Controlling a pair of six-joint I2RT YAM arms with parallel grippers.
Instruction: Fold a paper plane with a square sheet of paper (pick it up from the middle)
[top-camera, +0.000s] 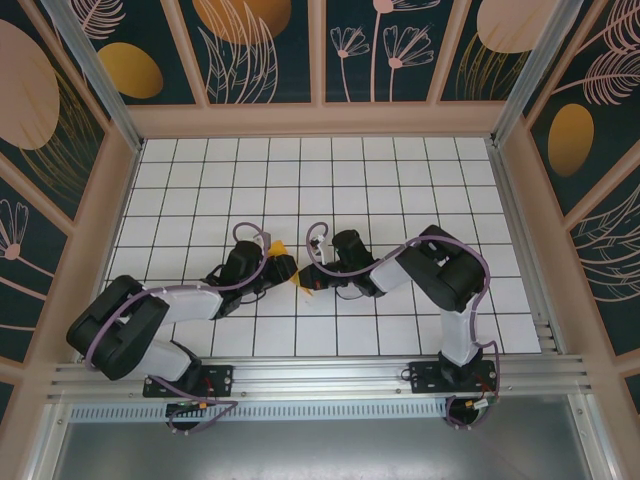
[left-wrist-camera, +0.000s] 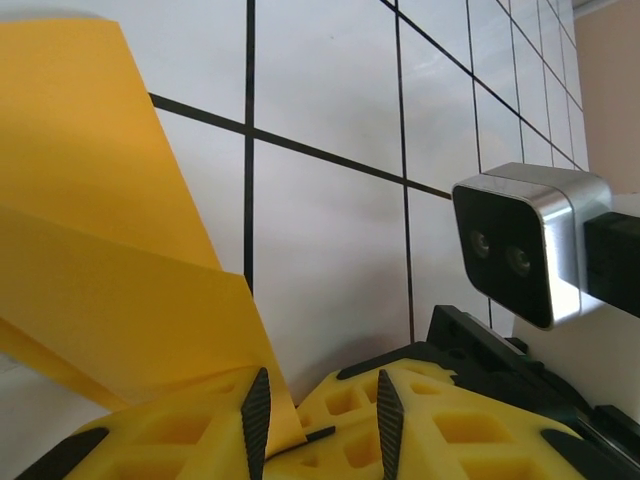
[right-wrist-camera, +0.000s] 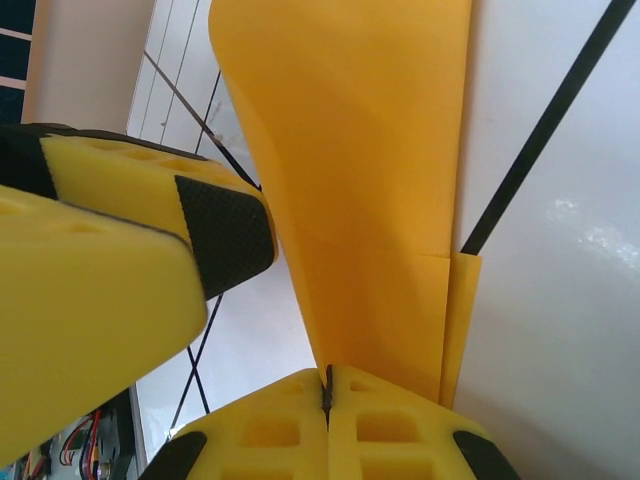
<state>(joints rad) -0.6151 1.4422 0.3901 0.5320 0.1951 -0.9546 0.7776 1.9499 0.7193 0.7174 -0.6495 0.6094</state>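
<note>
Mid-fold over desk (top-camera: 400, 180) middle: right end effector (right-wrist-camera: 327, 395) pinches creased square sheet of paper (right-wrist-camera: 370, 180); left end effector (left-wrist-camera: 320, 420), part-open, straddles it. Next, likely: clamp, sharpen crease.

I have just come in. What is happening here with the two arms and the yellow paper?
A partly folded sheet of paper is being handled over the middle of the tiled table. The right claw is shut on one end of it and holds it. The left claw has another edge of the paper between its fingers, but the pads stand apart, so it does not pinch it yet. The paper shows folds; its full shape is hidden.
</note>
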